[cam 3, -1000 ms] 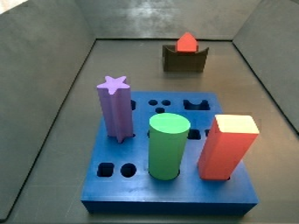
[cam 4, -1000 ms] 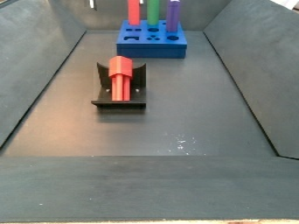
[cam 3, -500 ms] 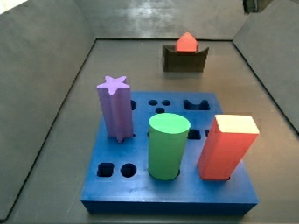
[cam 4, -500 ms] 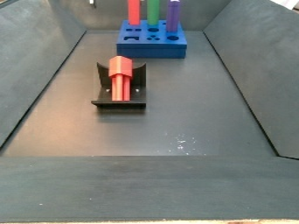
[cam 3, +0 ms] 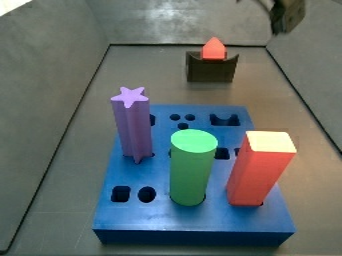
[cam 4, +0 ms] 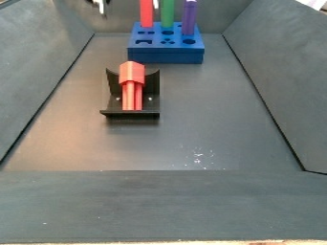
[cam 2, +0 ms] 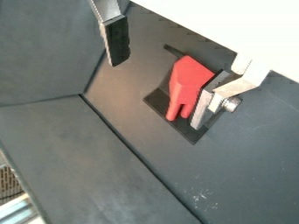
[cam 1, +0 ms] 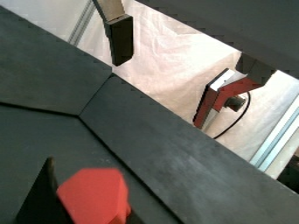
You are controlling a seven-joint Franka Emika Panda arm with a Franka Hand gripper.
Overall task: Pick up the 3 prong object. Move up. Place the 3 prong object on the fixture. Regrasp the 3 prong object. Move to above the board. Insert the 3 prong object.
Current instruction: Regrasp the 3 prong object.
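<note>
Both side views show the 3 prong object lying in the notch of the fixture, its long axis slanted, with the head raised and the prongs down on the base; in a side view its pointed red end faces the camera above the dark block. Beyond the fixture's far end stands the board, well apart from it, with the purple star peg, green cylinder and red-orange block upright on it. The gripper hangs high above the floor, with the red piece below it, seen past the fingers and not between them. The jaws stand wide apart and hold nothing: one dark-padded finger and its partner are well separated. In a wrist view the red piece is cut off by the frame edge and blurred. In a side view only a dark blurred bit of the arm shows at the frame's upper corner.
</note>
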